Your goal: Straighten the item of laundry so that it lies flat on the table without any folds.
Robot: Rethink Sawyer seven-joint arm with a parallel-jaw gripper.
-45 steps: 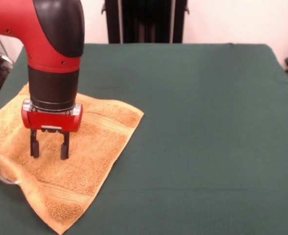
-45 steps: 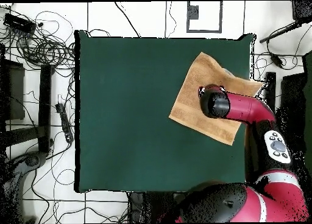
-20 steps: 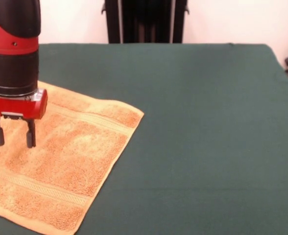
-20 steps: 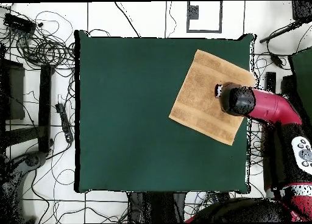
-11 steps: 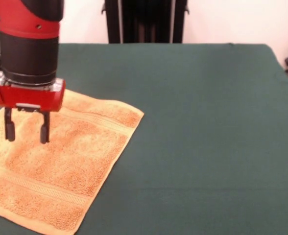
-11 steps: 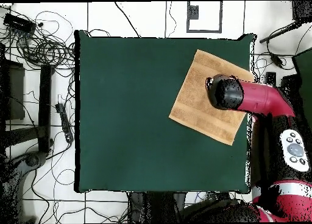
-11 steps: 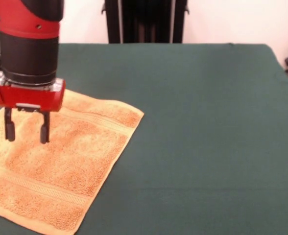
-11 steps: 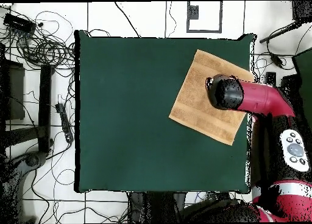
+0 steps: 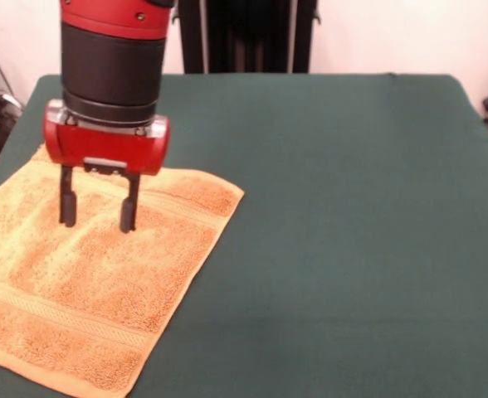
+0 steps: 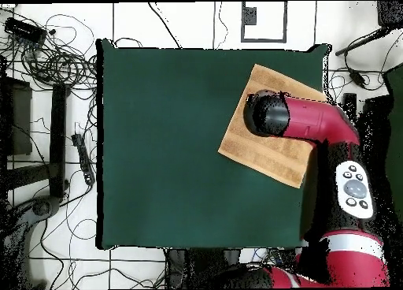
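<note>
Seemingly close to done: towel (image 9: 95, 278) spread in a single layer on the left side of the bench (image 9: 352, 207) as seen from the front, turned a little askew to the bench edges, far-right corner pointing toward the bench's middle. No fold or flipped corner visible; woven bands running straight near the far edge and near the near edge. Left edge and near-left corner cut off by the front picture, so flatness there not checkable from that side; in the overhead view (image 10: 268, 149) part of the cloth hidden under the arm, and the edge toward the robot reaching the bench rim or possibly hanging slightly over, hard to tell. No label to be made out.

Gripper (image 9: 95, 203) spread wide, holding nothing, hanging above the towel with fingertips apparently clear of the pile, though contact cannot be ruled out from this angle.

Left to do, by judgement: little beyond confirming the hidden edge lies flat, and lifting away.

Around: bench top otherwise bare green felt, nothing obstructing. Off the bench, tangled cables (image 10: 47, 62) on the floor and dark stands (image 9: 244, 37) behind the far edge, all well apart from the cloth.
</note>
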